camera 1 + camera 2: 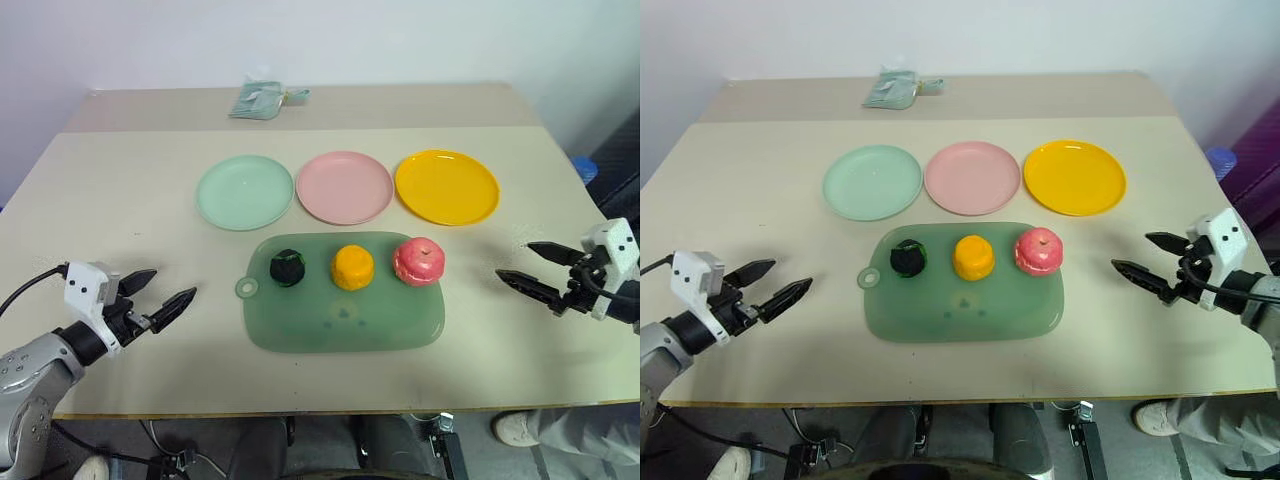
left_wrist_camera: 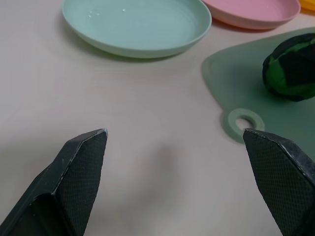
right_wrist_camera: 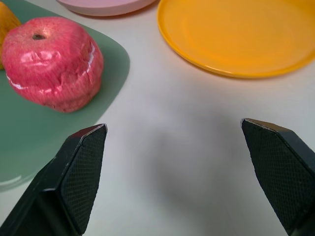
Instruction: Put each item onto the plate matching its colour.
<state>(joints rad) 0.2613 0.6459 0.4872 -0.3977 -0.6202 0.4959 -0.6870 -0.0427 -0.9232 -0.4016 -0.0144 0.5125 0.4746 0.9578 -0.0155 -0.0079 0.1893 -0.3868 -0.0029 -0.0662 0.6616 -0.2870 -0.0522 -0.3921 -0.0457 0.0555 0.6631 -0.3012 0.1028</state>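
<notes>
- Probably all three toy fruits are light and slightly soft; the pink-red apple [image 3: 51,64] shows a crinkly, glossy skin that may slip, so pinch each across its widest middle.
- Count: three fruits, with the dark green lump [image 1: 288,268] and orange one [image 1: 352,267], in a row on the green board [image 1: 345,325]; three empty plates behind: mint green [image 1: 245,192], pink [image 1: 345,187], yellow [image 1: 446,186].
- Left gripper [image 1: 160,299] and right gripper [image 1: 530,267] hover over the tabletop [image 1: 130,200] either side, fingers apart, empty.
</notes>
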